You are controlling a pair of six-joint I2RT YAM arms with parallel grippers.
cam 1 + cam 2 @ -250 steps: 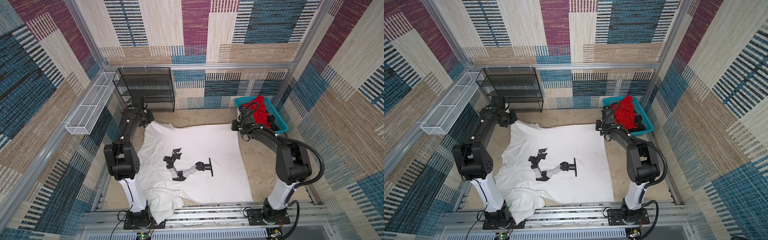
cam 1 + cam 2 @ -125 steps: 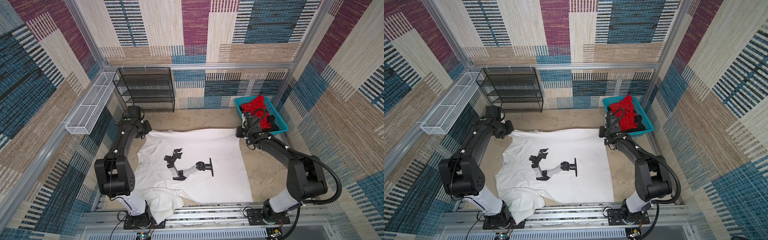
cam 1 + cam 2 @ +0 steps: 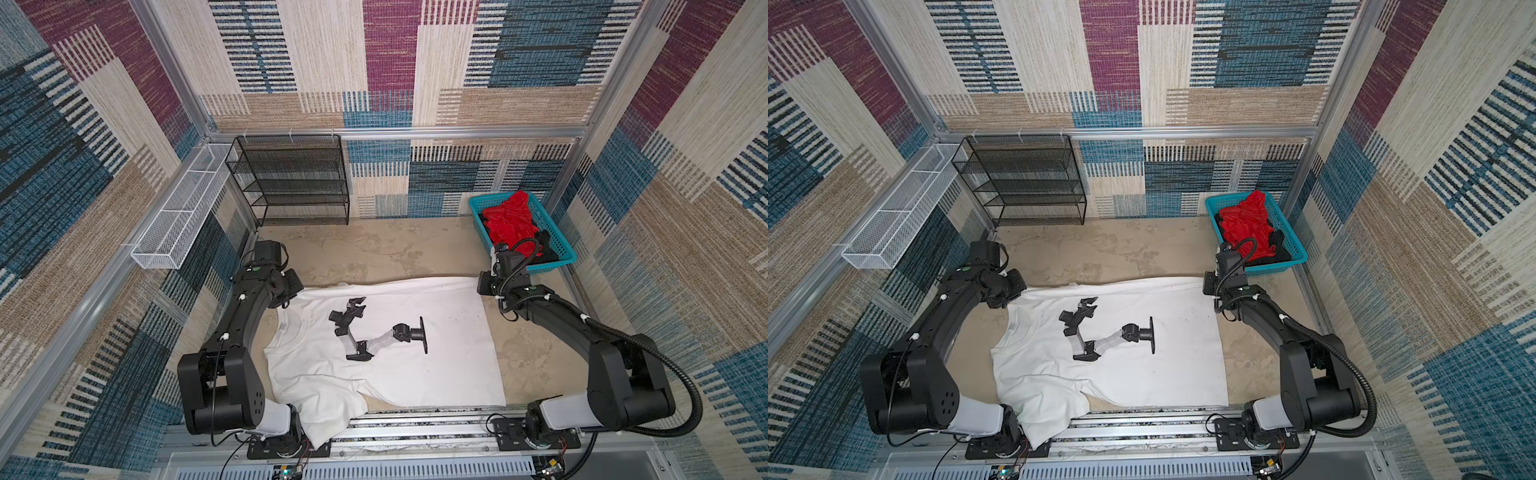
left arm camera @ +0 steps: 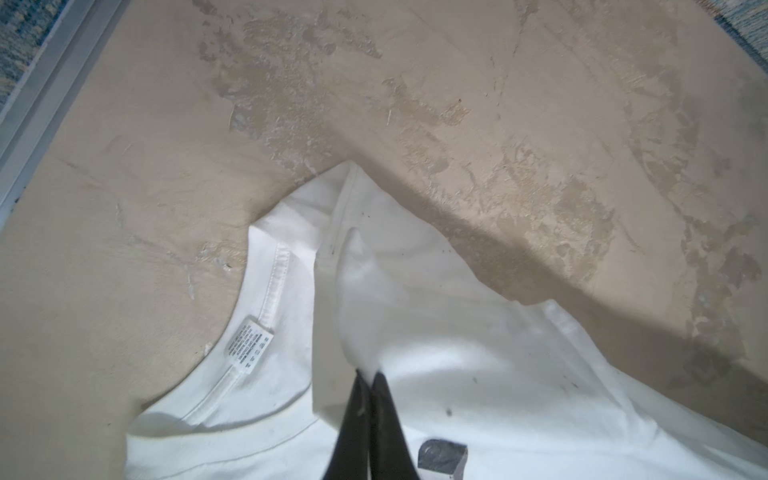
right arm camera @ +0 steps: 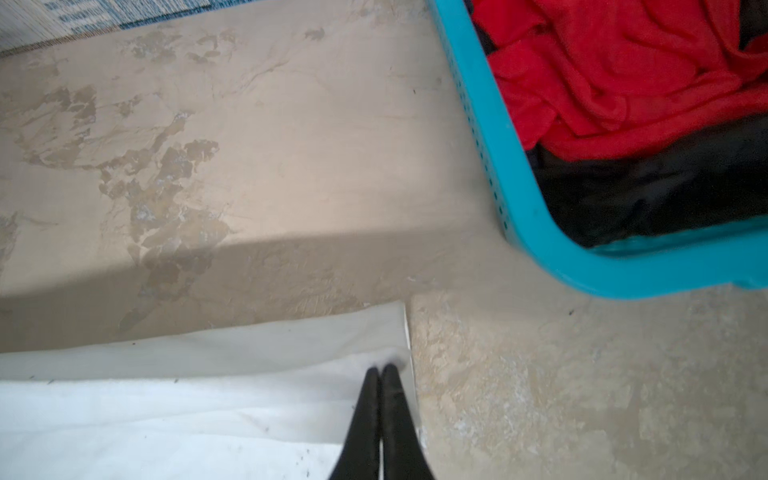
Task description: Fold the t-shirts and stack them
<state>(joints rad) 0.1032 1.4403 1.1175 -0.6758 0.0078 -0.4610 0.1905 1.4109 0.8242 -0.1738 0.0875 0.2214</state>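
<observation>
Both grippers are pressed together. The left gripper [image 4: 368, 380] is clamped on a raised ridge of the white t-shirt [image 3: 436, 365] beside its collar. The right gripper [image 5: 380, 370] sits at the far hem corner and seems nipped onto it, though its tips blur into the cloth. That shirt lies spread across the tan tabletop [image 3: 374, 249], robot-arm print [image 3: 374, 332] upward, one sleeve drooping over the front rail [image 3: 415, 424]. The tabletop is scuffed, with darker worn patches. At its far right corner a turquoise basket [image 3: 555, 262] holds the red t-shirt [image 3: 509, 220] over the black t-shirt [image 3: 544, 245]. A black mesh rack [image 3: 299, 183] stands at the back, a white wire tray [image 3: 178, 216] hangs on the left, and patchwork woven panels [image 3: 386, 50] close the room in.
</observation>
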